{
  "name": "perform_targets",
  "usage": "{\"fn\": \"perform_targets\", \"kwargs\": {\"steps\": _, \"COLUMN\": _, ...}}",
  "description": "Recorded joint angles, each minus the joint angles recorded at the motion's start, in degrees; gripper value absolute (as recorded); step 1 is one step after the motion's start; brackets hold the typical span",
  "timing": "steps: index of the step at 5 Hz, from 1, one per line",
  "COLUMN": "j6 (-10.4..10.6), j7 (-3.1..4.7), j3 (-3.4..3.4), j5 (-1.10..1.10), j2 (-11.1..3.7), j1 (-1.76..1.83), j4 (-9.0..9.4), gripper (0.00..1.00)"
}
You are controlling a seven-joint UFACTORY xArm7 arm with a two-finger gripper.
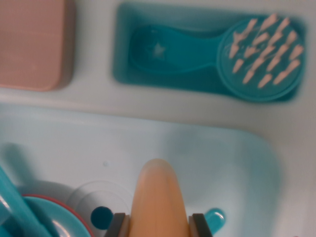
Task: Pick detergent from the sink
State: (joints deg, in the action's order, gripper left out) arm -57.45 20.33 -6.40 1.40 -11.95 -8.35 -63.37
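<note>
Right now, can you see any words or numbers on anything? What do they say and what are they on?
No words or numbers can be read anywhere; the wrist view is blurred.
The only sign is a raised star shape on the handle of the teal dish brush.
The orange detergent bottle between the gripper fingers shows no label.
The pink block is plain.

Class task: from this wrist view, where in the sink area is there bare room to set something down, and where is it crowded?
Free: the sink basin floor at the wrist view's right, beyond the orange bottle, and the ledge strip between wooden block and brush tray. Crowded: the lower left, with a plate and drain.
</note>
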Motion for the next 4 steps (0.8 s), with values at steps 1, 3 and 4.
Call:
{"fn": "perform_targets", "kwargs": {"steps": 1, "j6": -2.1, "j7": -0.05, "j3": -0.01, "j5": -0.07, "j2": 0.49, "j1": 0.01, "j4": -1.59, "gripper": 1.00}}
{"fn": "perform_targets", "kwargs": {"steps": 3, "j6": -4.3, "j7": -0.10, "j3": -0.03, "j5": -0.15, "j2": 1.02, "j1": 0.02, "j4": -3.32, "gripper": 1.00}}
{"fn": "perform_targets", "kwargs": {"steps": 4, "j6": -4.3, "j7": -0.10, "j3": -0.03, "j5": -0.15, "j2": 1.02, "j1": 0.02, "j4": -3.32, "gripper": 1.00}}
